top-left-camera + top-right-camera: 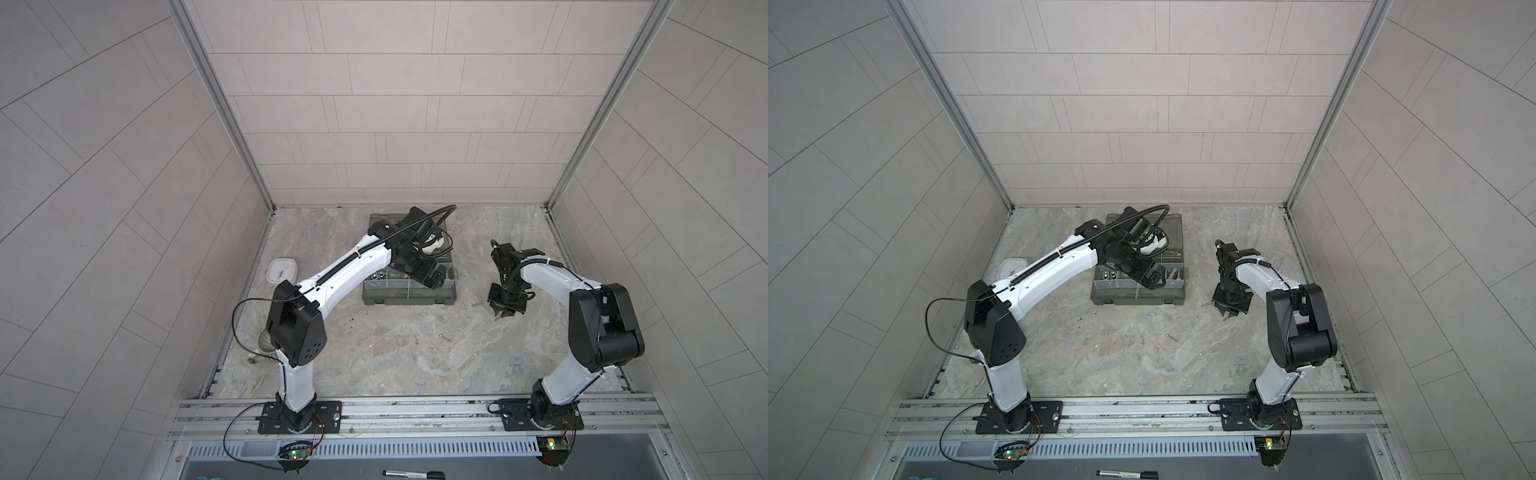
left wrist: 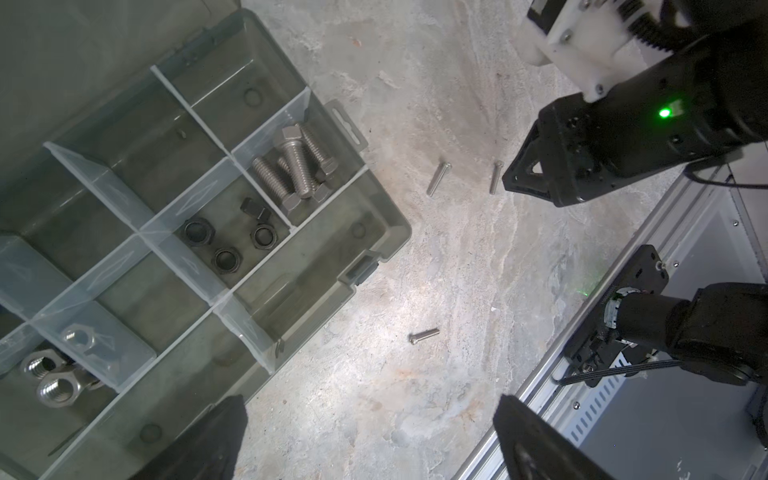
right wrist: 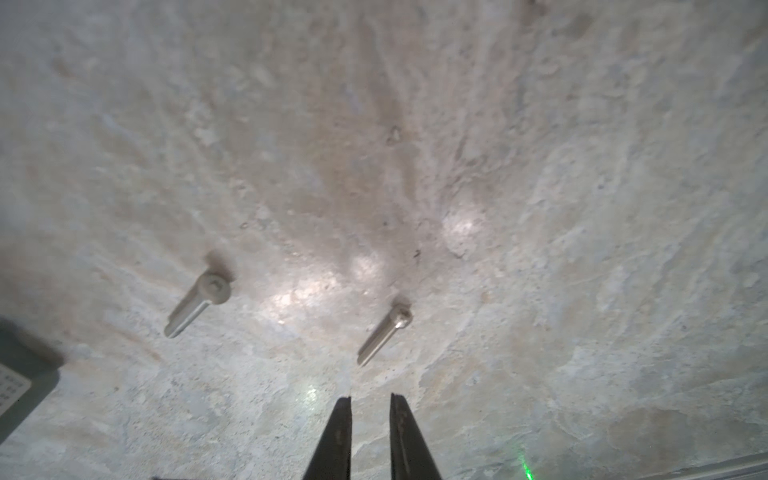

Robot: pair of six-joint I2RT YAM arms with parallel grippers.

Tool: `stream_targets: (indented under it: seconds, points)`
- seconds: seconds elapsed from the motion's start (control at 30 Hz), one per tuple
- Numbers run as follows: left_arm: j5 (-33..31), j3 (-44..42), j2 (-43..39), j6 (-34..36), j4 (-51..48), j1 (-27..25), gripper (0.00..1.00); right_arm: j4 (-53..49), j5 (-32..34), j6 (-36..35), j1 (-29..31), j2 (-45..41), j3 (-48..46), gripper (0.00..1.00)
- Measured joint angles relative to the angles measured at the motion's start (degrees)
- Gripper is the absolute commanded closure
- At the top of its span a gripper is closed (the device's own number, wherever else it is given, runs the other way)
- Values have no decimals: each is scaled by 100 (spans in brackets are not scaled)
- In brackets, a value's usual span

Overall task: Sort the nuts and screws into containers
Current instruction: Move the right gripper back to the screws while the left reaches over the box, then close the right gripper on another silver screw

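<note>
Bimanual sorting cell, seen from overhead and from both wrists. A translucent dark grey-green plastic organizer case (image 1: 409, 298), its hinged lid laid open, sits on the marbled grey tabletop (image 1: 395, 374) near the middle of the far edge. In its row of clear-walled compartments, thick silver hex-head bolts (image 2: 297, 170) fill the right end, black hexagonal nuts (image 2: 226, 243) lie in the adjoining compartment, and shiny silver nuts (image 2: 50, 376) lie toward the left end. The left gripper (image 1: 431, 280) hangs over the right part of the case, jaws spread wide and empty (its fingers (image 2: 208, 440) frame the wrist view with nothing between them). The right gripper (image 3: 370, 399) points down at bare tabletop to the right of the case, jaws set at a narrow slit and gripping nothing. Three thin silver screws (image 2: 438, 178) lie loose on the tabletop. One screw (image 3: 384, 334) lies just ahead of the right gripper's tips, apart from them. A second screw (image 3: 199, 303) lies between that one and the case's right wall. A third screw (image 1: 444, 337) lies apart from both, nearer the middle of the tabletop and toward the front edge. A white square clock (image 1: 277, 270) lies near the left edge. A ribbed grey mug (image 1: 261, 343) by the same edge is largely hidden behind the left arm's elbow.
</note>
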Motion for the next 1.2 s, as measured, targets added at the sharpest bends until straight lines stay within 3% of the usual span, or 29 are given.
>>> stream_targets:
  seconds: [0.7, 1.1, 1.2]
  points:
    - [-374, 59, 7, 177, -208, 13, 0, 638, -94, 142, -216, 0, -343, 78]
    - [-455, 63, 66, 192, -284, 13, 0, 789, -221, 232, -219, 111, -514, 83]
    - [-461, 63, 66, 190, -286, 13, 0, 837, -256, 262, -219, 107, -533, 93]
